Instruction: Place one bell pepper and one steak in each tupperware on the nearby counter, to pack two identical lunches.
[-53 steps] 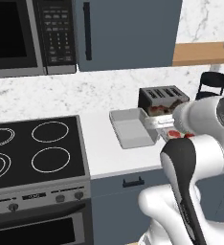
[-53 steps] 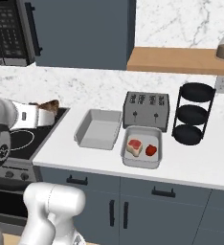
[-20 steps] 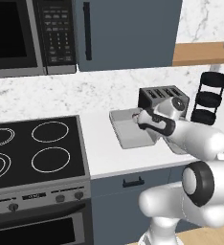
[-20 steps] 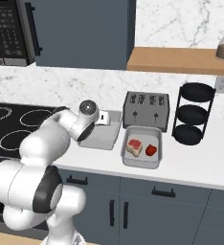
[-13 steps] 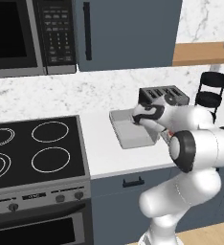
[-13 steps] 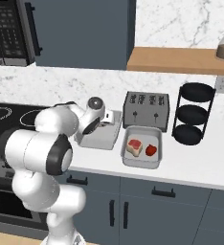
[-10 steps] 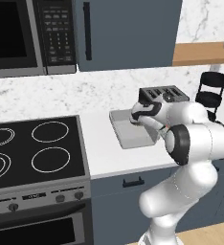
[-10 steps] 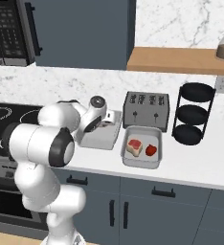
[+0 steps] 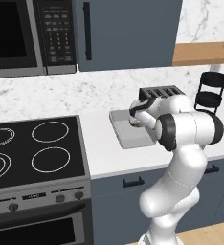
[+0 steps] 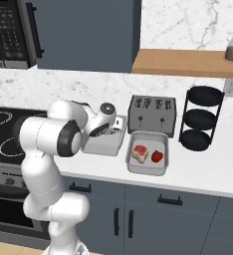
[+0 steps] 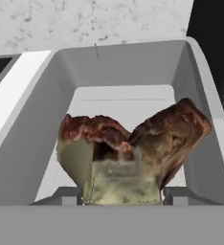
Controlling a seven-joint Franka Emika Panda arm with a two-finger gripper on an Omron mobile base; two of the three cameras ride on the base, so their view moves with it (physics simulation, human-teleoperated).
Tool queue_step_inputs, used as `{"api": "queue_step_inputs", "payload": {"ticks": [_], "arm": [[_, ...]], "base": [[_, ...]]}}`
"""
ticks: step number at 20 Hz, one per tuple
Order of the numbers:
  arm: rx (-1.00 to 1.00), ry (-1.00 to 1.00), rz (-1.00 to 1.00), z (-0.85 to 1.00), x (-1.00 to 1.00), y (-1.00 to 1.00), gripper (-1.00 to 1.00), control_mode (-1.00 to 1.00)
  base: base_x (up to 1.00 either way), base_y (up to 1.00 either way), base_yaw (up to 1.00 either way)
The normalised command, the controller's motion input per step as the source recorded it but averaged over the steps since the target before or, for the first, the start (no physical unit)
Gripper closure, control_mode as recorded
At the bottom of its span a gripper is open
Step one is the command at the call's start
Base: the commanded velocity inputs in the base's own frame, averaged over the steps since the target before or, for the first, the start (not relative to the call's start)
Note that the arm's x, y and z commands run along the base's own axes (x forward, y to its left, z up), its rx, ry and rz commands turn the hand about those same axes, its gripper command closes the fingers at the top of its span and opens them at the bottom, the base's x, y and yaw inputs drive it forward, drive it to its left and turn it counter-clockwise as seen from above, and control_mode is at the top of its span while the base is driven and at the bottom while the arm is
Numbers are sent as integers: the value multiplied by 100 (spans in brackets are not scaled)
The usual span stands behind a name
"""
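Note:
My gripper (image 11: pixel 123 195) is shut on a brown mottled steak (image 11: pixel 133 148), with the fingers showing on either side of the meat. It hangs just inside the left tupperware (image 11: pixel 128 62), a grey tray with nothing else showing in it. From the base cameras, the gripper (image 9: pixel 134 116) (image 10: pixel 119 123) hovers low over that tupperware (image 9: pixel 126 139) (image 10: pixel 101 147) on the white counter (image 9: pixel 104 153). The second tupperware (image 10: pixel 146 172) to its right holds another steak (image 10: pixel 139 152) and a red bell pepper (image 10: pixel 157 156).
A grey toaster (image 9: pixel 159 93) (image 10: pixel 152 114) stands right behind the trays. A black tiered rack (image 10: pixel 199 124) is further right under a wooden shelf (image 10: pixel 188 63). The black stovetop (image 9: pixel 32 153) lies left of the counter, with a microwave (image 9: pixel 23 36) above it.
The arm has swung in over the left tupperware with the steak and settled lower into it. The steak and pepper in the right tray have not moved.

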Motion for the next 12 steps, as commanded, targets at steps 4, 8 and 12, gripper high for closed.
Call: {"api": "queue_step_inputs", "payload": {"ticks": [4,8,12], "arm": [[0,0,0,-28,43,-1,100,-100],[0,0,0,-25,34,0,100,-100],[2,0,0,-10,22,0,100,-100]], "base": [[0,0,0],[0,0,0],[0,0,0]]}}
